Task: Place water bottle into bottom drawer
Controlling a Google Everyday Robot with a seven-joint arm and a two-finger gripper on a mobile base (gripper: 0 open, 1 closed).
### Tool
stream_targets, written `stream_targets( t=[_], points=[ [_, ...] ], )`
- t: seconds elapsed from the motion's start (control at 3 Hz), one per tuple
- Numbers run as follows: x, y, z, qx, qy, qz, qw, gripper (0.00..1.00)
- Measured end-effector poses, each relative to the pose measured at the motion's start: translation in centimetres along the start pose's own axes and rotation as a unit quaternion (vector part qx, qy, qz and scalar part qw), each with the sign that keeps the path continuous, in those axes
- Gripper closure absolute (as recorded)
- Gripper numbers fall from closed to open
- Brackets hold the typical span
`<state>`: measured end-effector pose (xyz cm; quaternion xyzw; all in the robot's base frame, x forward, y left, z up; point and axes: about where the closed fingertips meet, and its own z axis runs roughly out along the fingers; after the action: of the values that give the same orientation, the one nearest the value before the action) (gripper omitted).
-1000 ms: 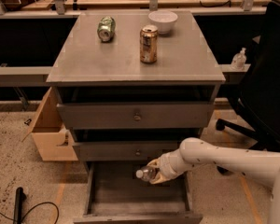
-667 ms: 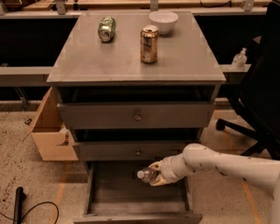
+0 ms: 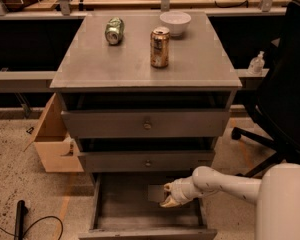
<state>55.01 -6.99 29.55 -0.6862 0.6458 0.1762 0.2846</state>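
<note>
Camera view looks down on a grey drawer cabinet whose flat top serves as the bench [image 3: 115, 69]. The bottom drawer [image 3: 121, 205] is pulled out toward the camera, with its long grey floor and low side walls showing. The gripper [image 3: 168, 196] hangs over the right half of that open drawer, at the end of a white arm [image 3: 225, 184] that comes in from the lower right. It sits below the lower drawer front [image 3: 190, 161] and above the tray floor. The jaws are clamped on the water bottle [image 3: 155, 193], which shows only as a pale, translucent shape jutting left from the gripper. The bottle is inside the outline of the drawer, but I cannot tell whether it touches the floor. Above, the upper drawer front [image 3: 105, 124] and the lower one are both pushed in, each with a small round knob at its middle. On the bench, a green soda can [image 3: 114, 30] lies on its side at the back left. A gold-brown soda can [image 3: 160, 47] stands upright near the middle, and a white bowl [image 3: 175, 22] sits just behind it. An open cardboard box [image 3: 52, 146] stands on the speckled floor to the left of the cabinet. A black office chair [image 3: 285, 99] stands to the right.
</note>
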Motion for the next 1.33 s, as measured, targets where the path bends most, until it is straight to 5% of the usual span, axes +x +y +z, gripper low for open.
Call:
stream_targets(
  t=[0.67,1.33],
  points=[
    [3.9,1.0,6.3,-0.048,0.026,0.029,0.9981,0.59],
    [4.3,2.0,8.2,-0.065,0.023,0.036,0.9970,0.12]
  ],
)
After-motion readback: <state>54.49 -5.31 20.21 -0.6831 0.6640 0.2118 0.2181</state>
